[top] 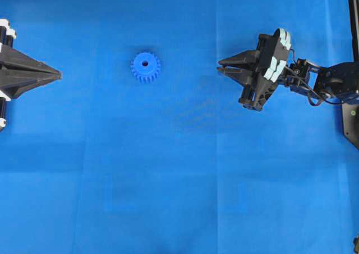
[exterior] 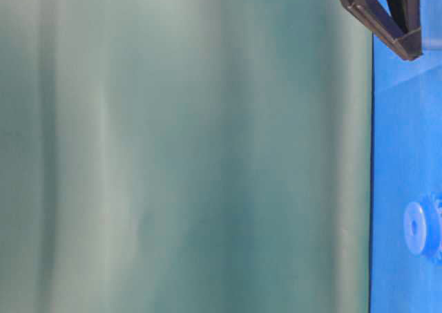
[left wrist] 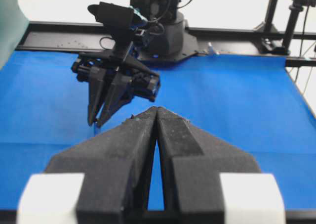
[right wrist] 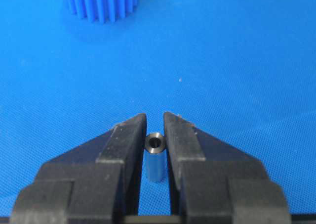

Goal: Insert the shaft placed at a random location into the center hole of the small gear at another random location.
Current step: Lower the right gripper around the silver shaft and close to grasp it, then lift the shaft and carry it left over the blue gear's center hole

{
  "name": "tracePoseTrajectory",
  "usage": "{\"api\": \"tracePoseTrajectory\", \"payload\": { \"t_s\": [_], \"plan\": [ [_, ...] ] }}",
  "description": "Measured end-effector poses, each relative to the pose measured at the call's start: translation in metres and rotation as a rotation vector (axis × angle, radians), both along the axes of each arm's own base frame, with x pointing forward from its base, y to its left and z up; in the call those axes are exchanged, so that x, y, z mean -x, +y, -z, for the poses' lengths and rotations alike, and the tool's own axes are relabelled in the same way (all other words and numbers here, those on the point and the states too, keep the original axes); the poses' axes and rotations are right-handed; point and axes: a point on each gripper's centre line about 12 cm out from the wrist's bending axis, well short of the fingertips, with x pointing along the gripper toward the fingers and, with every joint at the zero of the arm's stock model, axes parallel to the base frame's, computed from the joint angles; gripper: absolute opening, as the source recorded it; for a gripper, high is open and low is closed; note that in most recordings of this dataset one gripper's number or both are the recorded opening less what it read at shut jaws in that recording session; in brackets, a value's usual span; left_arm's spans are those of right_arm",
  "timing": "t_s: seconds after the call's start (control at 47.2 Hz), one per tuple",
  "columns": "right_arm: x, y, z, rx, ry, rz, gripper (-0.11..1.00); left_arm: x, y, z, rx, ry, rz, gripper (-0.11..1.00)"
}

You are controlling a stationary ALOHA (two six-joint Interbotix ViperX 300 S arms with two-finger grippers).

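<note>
The small gear [top: 146,67], bright blue with a raised hub, lies flat on the blue cloth left of centre, and its center hole [top: 145,64] faces up. In the right wrist view its teeth [right wrist: 101,4] show at the top edge. My right gripper [top: 220,68] hangs to the right of the gear, pointing at it. In the right wrist view that gripper [right wrist: 154,122] is shut on the shaft [right wrist: 154,157], a short silvery pin with a hollow end held between the tips. My left gripper [top: 59,73] stays at the far left, shut and empty, tips touching [left wrist: 156,109].
Blue cloth [top: 179,181] covers the whole table. A black frame [top: 350,119] and the right arm's base stand at the right edge. A green curtain [exterior: 186,147] fills most of the table-level view, where the gear [exterior: 421,226] shows at the lower right.
</note>
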Motion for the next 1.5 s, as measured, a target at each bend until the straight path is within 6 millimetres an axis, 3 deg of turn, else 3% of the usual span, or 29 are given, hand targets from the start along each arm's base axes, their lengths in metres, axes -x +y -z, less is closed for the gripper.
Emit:
{"api": "tracePoseTrajectory", "payload": {
  "t_s": [0.36, 0.742, 1.123, 1.293, 1.505],
  "plan": [
    [0.000, 0.001, -0.003, -0.003, 0.004, -0.004, 0.02, 0.000, 0.000, 0.000, 0.012, 0.003, 0.001, 0.00],
    [0.004, 0.005, -0.054, 0.024, -0.005, -0.050, 0.02, 0.000, 0.000, 0.002, 0.015, 0.017, 0.001, 0.00],
    [-0.002, 0.004, -0.061, 0.021, 0.000, -0.056, 0.02, 0.000, 0.000, 0.003, 0.017, 0.025, 0.001, 0.00],
    [-0.014, 0.002, -0.063, 0.022, -0.008, -0.056, 0.02, 0.000, 0.000, 0.003, 0.017, 0.025, 0.001, 0.00],
    [-0.047, -0.003, -0.065, 0.021, -0.005, -0.063, 0.02, 0.000, 0.000, 0.003, 0.017, 0.028, 0.001, 0.00]
  ]
}}
